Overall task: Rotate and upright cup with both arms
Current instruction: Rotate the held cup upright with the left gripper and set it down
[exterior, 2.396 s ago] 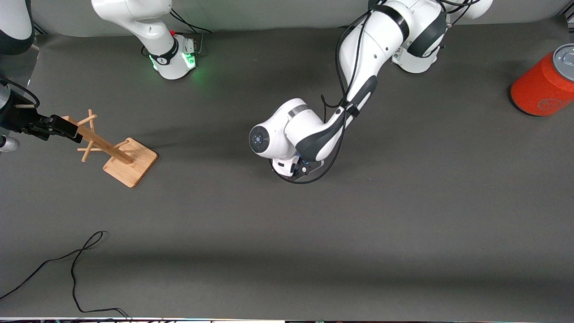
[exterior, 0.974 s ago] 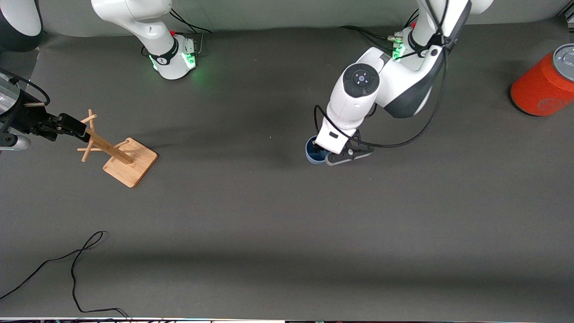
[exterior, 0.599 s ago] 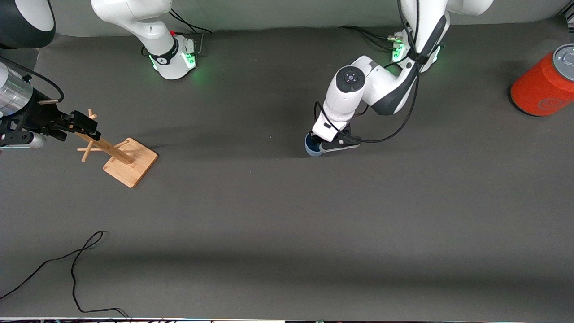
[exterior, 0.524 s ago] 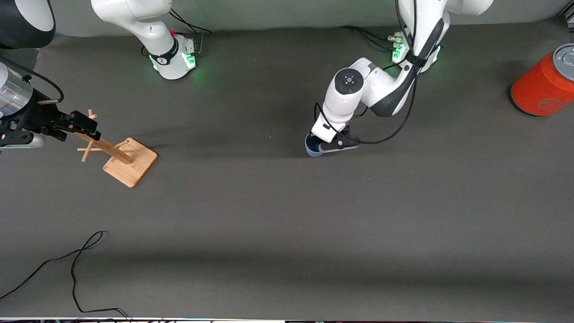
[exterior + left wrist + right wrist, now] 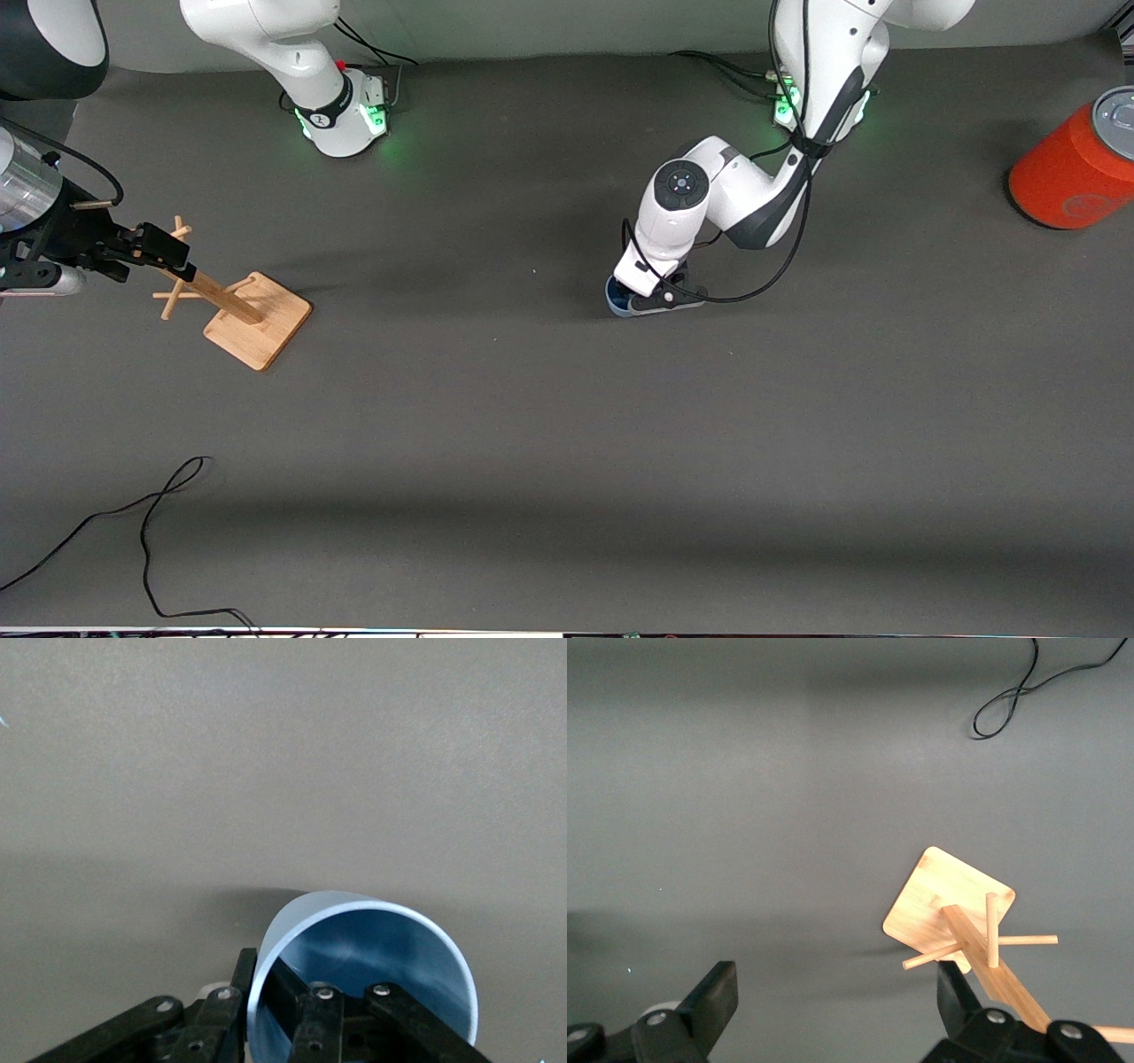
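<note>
Gripping the cup (image 5: 615, 296) by its wall, our left gripper (image 5: 651, 297) is clamped shut, one finger inside the light-blue tumbler and the other outside it, as our left wrist view shows. The cup (image 5: 359, 979) sits low at the tabletop (image 5: 567, 425) near the middle, well apart from the wooden peg rack (image 5: 232, 301) and toward the left arm's end from it. We see its open mouth turned up and a little sideways, so we judge it close to upright; whether its base rests flat on the tabletop we cannot tell.

Our right gripper (image 5: 142, 252) hangs over the top of the peg rack, fingers spread wide with nothing between them; that arm waits. An orange can (image 5: 1076, 168) stands at the left arm's end of the tabletop, much farther from the rack than the cup is, and a black cable (image 5: 146, 532) lies nearer the front camera than the rack.

We judge the turning mostly done. What is left: settling the cup squarely and letting go.
</note>
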`<control>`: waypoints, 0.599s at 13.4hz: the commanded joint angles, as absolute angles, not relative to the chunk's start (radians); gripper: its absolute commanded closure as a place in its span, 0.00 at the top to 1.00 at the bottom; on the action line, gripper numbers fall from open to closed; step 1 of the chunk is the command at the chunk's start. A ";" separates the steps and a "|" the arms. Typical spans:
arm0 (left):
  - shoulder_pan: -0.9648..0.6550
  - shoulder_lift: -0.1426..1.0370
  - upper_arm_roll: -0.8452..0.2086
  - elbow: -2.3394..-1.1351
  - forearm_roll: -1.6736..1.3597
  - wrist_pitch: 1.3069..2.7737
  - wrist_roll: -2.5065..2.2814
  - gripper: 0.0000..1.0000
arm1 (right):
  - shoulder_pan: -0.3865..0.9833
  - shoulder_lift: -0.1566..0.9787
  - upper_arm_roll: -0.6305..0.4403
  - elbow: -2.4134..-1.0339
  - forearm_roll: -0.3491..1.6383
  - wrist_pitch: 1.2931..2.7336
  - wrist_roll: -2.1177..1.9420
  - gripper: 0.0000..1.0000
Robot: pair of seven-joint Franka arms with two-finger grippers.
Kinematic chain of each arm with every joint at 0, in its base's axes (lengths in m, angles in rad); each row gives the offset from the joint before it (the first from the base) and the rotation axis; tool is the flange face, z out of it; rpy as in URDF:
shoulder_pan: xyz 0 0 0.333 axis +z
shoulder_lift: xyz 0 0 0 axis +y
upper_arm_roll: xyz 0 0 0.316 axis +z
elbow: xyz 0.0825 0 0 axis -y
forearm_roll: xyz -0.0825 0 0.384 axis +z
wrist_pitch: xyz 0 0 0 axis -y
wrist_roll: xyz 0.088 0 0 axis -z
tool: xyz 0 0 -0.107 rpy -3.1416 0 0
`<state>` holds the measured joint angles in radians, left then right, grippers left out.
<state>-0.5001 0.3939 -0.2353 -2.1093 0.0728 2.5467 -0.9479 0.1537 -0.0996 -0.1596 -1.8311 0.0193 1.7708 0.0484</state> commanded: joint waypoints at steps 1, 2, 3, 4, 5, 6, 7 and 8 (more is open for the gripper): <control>-0.503 0.400 -0.229 -2.095 0.094 2.545 -0.943 0.74 | 0.155 -0.110 -0.163 -1.842 0.017 1.790 0.028 1.00; -0.503 0.397 -0.229 -2.095 0.094 2.542 -0.942 0.98 | 0.155 -0.110 -0.163 -1.842 0.017 1.790 0.028 1.00; -0.502 0.391 -0.229 -2.094 0.094 2.531 -0.943 1.00 | 0.155 -0.110 -0.163 -1.842 0.017 1.790 0.028 1.00; -0.500 0.379 -0.230 -2.092 0.094 2.522 -0.943 1.00 | 0.155 -0.112 -0.163 -1.842 0.017 1.790 0.029 1.00; -0.500 0.356 -0.230 -2.089 0.094 2.501 -0.942 1.00 | 0.155 -0.112 -0.163 -1.842 0.017 1.790 0.029 1.00; -0.497 0.324 -0.230 -2.082 0.091 2.443 -0.936 1.00 | 0.155 -0.112 -0.164 -1.842 0.015 1.792 0.028 1.00; -0.488 0.290 -0.232 -2.060 0.081 2.363 -0.933 1.00 | 0.153 -0.113 -0.166 -1.838 0.014 1.793 0.028 1.00; -0.471 0.257 -0.235 -2.031 0.072 2.280 -0.931 1.00 | 0.155 -0.117 -0.164 -1.833 -0.004 1.793 0.029 1.00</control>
